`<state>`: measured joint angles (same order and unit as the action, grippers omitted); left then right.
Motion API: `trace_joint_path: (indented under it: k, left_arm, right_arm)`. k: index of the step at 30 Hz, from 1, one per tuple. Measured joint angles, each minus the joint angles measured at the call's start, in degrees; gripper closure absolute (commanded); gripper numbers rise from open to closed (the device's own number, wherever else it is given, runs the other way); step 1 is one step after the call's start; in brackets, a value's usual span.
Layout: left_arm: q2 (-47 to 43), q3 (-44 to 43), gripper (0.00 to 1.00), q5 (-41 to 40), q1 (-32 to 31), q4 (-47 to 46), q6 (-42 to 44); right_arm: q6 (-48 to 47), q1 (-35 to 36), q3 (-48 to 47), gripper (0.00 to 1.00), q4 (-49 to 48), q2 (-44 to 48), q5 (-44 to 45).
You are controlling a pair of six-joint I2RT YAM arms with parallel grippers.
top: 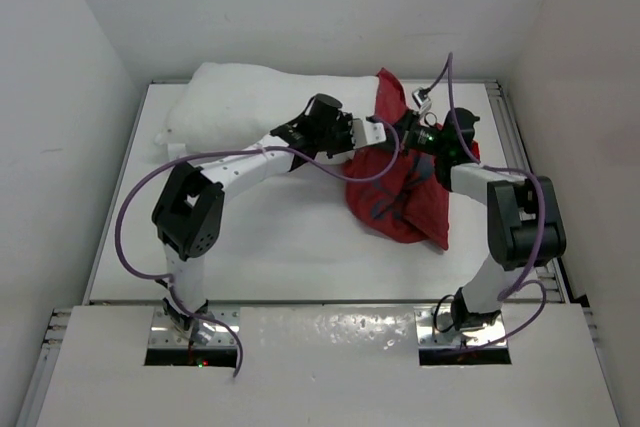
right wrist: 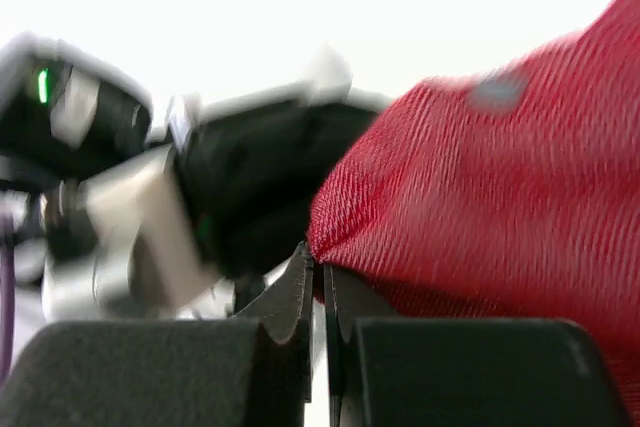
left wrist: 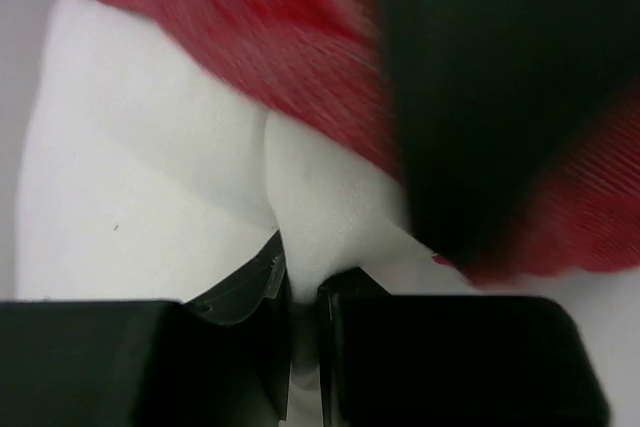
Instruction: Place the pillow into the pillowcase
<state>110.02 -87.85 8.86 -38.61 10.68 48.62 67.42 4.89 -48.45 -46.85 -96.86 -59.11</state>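
Note:
The white pillow (top: pixel 235 99) lies at the back left of the table. Its right end reaches under the red pillowcase (top: pixel 405 197), which is bunched up at centre right. My left gripper (top: pixel 372 133) is shut on a fold of the pillow (left wrist: pixel 320 207), right beside the pillowcase edge (left wrist: pixel 270 37). In the left wrist view the left gripper (left wrist: pixel 303 284) pinches white fabric between its fingertips. My right gripper (top: pixel 408 127) faces it from the right, and in its own wrist view the right gripper (right wrist: pixel 318 267) is shut on a corner of the pillowcase (right wrist: pixel 500 187). Both views are blurred.
The two wrists nearly touch above the middle back of the white table (top: pixel 280 247). Purple cables (top: pixel 130 217) loop off both arms. Metal rails (top: pixel 522 157) border the table, with white walls close on the left, back and right.

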Motion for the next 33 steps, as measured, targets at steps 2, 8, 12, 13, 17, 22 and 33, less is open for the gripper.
trace_joint_path:
  k: [2, 8, 12, 13, 17, 22, 33]
  left_arm:
    - [-0.3, 0.4, 0.92, 2.7, 0.1, 3.2, 0.7]
    - [-2.4, 0.7, 0.71, 11.2, 1.4, 10.2, 1.7]
    - [-3.7, 0.1, 0.49, 15.3, 2.0, 13.2, -0.5]
    - [-3.7, -0.5, 0.38, 16.3, 2.1, 14.1, -1.8]
    - [-3.6, -5.3, 0.02, 19.4, 2.9, 17.8, -7.3]
    - [-3.5, -14.8, 0.00, 22.3, 6.5, 20.2, -12.6]
    - [-1.2, -23.3, 0.00, 4.0, 22.5, 15.8, -24.0]
  right_arm:
    - [3.3, -1.0, 0.0, 1.00, -1.9, -2.3, 2.4]
    - [1.1, -0.7, -2.3, 0.89, 6.2, -3.4, 7.7]
    - [-10.0, 2.4, -9.6, 0.46, 24.1, -2.9, 15.3]
    - [-13.0, 3.3, -12.3, 0.38, 29.9, -2.8, 17.4]
    - [-24.0, 5.4, -22.2, 0.01, 48.4, -2.3, 25.5]
    - [-32.6, 4.4, -29.1, 0.01, 63.9, 0.8, 38.6]
    - [-35.9, 3.1, -55.7, 0.26, 74.5, -10.1, 59.6]
